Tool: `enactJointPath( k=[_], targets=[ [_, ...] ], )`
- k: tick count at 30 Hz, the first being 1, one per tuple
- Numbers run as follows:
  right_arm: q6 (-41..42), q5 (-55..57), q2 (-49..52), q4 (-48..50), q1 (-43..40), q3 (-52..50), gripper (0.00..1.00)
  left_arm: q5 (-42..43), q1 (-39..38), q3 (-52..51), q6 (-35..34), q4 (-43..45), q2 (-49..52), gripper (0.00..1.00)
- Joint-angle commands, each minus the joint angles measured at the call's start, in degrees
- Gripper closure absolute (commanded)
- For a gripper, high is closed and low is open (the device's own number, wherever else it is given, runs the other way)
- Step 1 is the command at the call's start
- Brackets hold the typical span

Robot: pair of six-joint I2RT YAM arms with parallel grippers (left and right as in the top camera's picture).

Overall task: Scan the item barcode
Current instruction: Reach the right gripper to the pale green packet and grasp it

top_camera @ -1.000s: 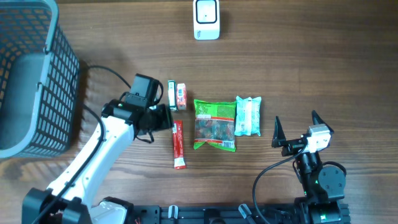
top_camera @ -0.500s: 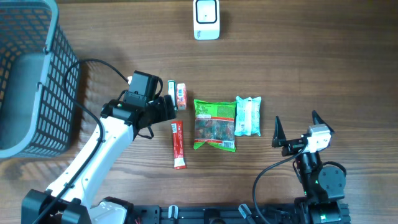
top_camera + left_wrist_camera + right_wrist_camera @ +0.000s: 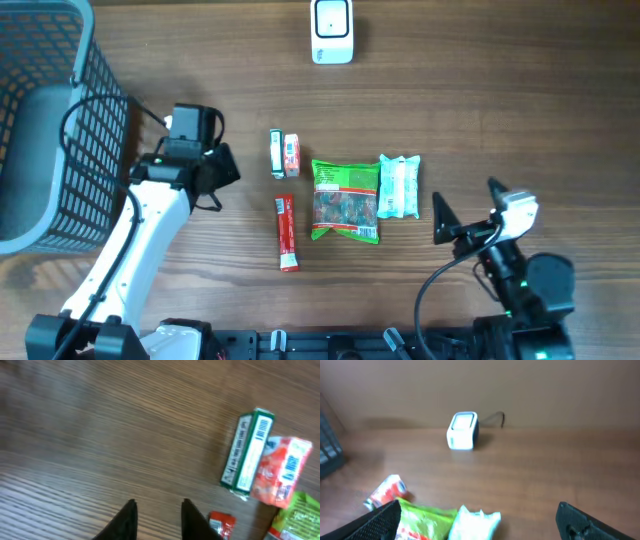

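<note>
At the near right, the right gripper point(image 3: 467, 205) is held above the table point(image 3: 520, 100) with its jaws spread wide and nothing between them. Left of it, a red stick sachet point(image 3: 287, 232), a green snack bag point(image 3: 345, 200) and a white packet point(image 3: 399, 186) are laid flat in a row. Farther left, the left gripper point(image 3: 157, 515) is seen over bare wood, jaws narrowly parted and empty. A green box point(image 3: 248, 452) and a red pack point(image 3: 281, 472) touch just beyond the sachet. A basket point(image 3: 60, 130) is placed at the far left, and the scanner point(image 3: 331, 30) at the far edge.
</note>
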Motion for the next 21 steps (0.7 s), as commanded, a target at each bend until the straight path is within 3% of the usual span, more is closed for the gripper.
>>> enactJointPath(
  k=[1,6,8,11,13,15,17,21],
  targets=[
    [1.0,-2.6,9.7,-6.0,-0.3,13.7,0.0,-0.6,0.7,1.2,0.3,-0.6,-0.7,0.02],
    [-5.7,-2.5,30.0,-33.2,-0.3,40.0,0.0,-0.6,0.7,1.1,0.3,-3.1,-0.7,0.0],
    [-4.8,-3.2,36.7,-41.0,-0.3,48.8,0.0,-0.6,0.7,1.1,0.3,-3.1,-0.7,0.0],
    [-4.9,-7.8,44.9,-45.0,-0.3,59.6,0.0,-0.6,0.7,1.1,0.3,-3.1,-0.7,0.0],
    [-5.2,-11.9,46.8,-45.8,-0.3,61.7,0.06,-0.6,0.7,1.1,0.3,-3.1,-0.7,0.0],
    [-4.8,-12.6,48.1,-46.6,-0.3,61.7,0.29,-0.6,0.7,1.1,0.3,-3.1,-0.7,0.0],
    [-5.0,-12.5,51.2,-50.9,-0.3,61.7,0.43,-0.6,0.7,1.1,0.3,-3.1,-0.7,0.0],
    [-8.9,-11.7,59.1,-57.7,-0.3,61.5,0.38,-0.6,0.7,1.2,0.3,-3.1,-0.7,0.0]
  ],
)
